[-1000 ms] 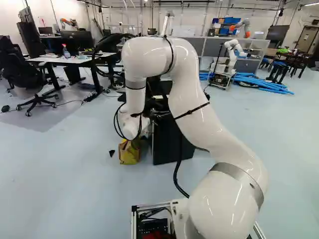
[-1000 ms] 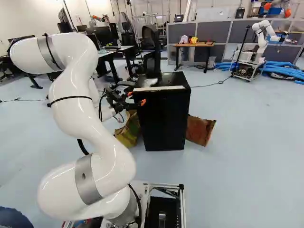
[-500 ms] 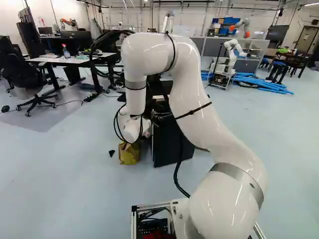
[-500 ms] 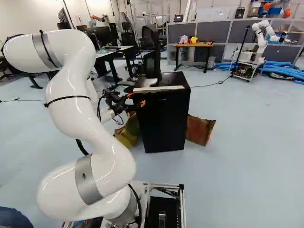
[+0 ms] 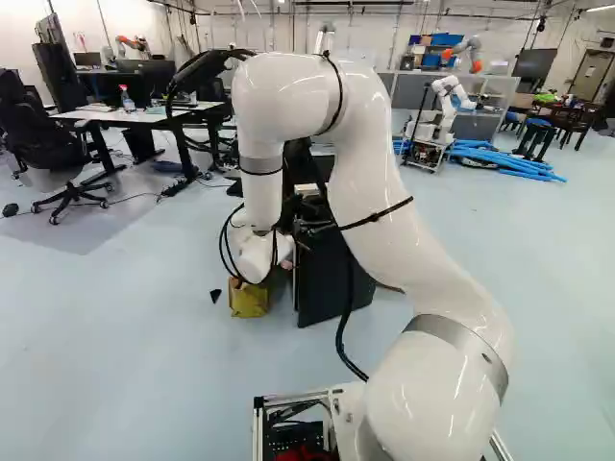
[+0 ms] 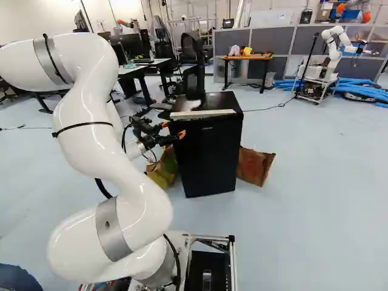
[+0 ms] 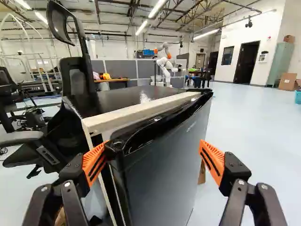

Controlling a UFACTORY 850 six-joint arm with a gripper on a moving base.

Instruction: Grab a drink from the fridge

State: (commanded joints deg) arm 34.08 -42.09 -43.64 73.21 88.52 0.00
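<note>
Fingers spread wide and released, the gripper (image 6: 173, 130) hovers at the black fridge's (image 6: 209, 159) ten o'clock, right base view.

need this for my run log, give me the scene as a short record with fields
fridge: black, boxy fridge with a pale, flat strip along its top front edge
door: ajar
gripper: black, orange-padded gripper, open, by the fridge's top front corner, holding nothing
bags: crumpled yellow-brown bag and brown bag, one either side of the fridge
drink: none in view
</note>
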